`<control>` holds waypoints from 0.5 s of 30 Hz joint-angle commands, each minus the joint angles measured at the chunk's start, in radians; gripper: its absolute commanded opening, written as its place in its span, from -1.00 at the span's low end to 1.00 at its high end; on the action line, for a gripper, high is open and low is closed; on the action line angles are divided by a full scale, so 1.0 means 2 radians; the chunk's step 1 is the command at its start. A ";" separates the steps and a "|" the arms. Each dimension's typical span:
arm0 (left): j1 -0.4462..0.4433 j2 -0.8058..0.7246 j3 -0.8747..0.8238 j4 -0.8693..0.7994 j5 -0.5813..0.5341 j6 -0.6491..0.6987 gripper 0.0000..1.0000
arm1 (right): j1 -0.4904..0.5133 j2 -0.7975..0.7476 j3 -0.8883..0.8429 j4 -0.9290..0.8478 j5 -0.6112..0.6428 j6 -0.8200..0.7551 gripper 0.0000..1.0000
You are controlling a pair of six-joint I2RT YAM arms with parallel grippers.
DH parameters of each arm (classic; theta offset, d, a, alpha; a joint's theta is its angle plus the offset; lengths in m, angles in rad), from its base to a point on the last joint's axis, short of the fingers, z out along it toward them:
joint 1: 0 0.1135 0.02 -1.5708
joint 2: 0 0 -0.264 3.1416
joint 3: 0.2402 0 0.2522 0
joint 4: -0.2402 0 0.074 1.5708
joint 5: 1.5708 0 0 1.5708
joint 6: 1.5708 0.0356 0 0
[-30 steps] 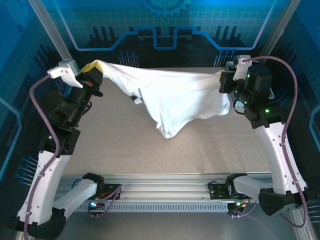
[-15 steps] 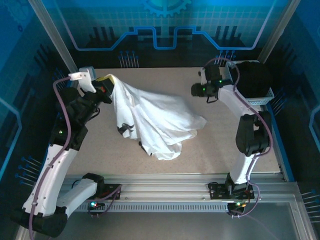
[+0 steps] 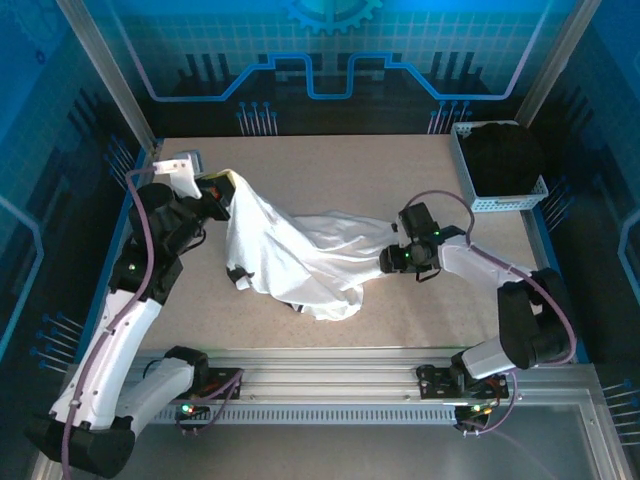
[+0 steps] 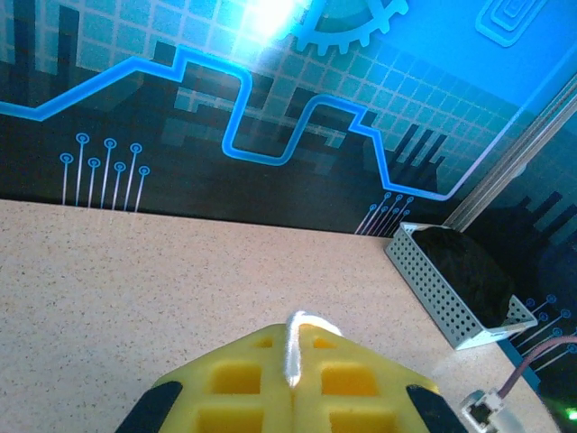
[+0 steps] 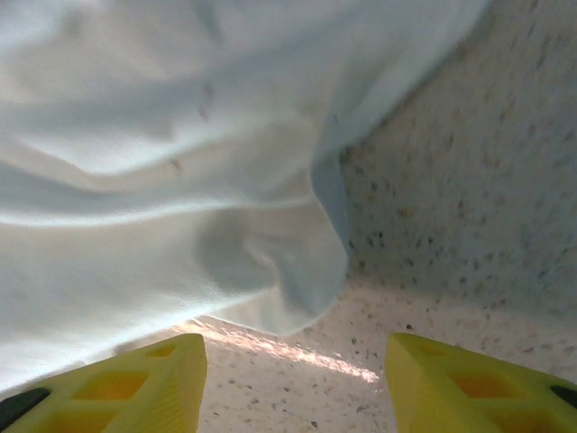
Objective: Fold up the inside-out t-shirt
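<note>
The inside-out t-shirt [image 3: 300, 255] is white and lies bunched on the table, left of centre. One corner of it is lifted at the far left. My left gripper [image 3: 220, 187] is shut on that corner. In the left wrist view a thin white fold of the t-shirt [image 4: 294, 347] shows pinched between the yellow fingers [image 4: 361, 383]. My right gripper [image 3: 386, 260] sits low over the table at the shirt's right edge. Its yellow fingers [image 5: 135, 388] stand apart with bare table between them, and the t-shirt's hem [image 5: 297, 271] lies just ahead, untouched.
A white perforated basket [image 3: 468, 170] holding a black garment [image 3: 505, 155] stands at the back right corner; the left wrist view also shows the basket [image 4: 433, 293]. The speckled table [image 3: 350, 160] runs to the blue back wall.
My right gripper opened and let go of the shirt, then swung down from the far right to the shirt's right edge. The stretched shirt dropped onto the table. The left gripper kept its hold.
</note>
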 commanded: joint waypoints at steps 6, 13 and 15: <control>0.005 -0.013 -0.008 0.011 0.012 -0.005 -1.00 | -0.013 0.072 0.003 0.084 -0.033 0.037 -0.12; 0.005 -0.015 -0.007 0.010 0.009 -0.007 -1.00 | -0.036 0.017 0.013 0.092 -0.022 0.029 -1.00; 0.006 -0.019 0.000 0.001 0.010 -0.009 -1.00 | -0.055 -0.057 0.017 0.058 -0.006 0.010 -1.00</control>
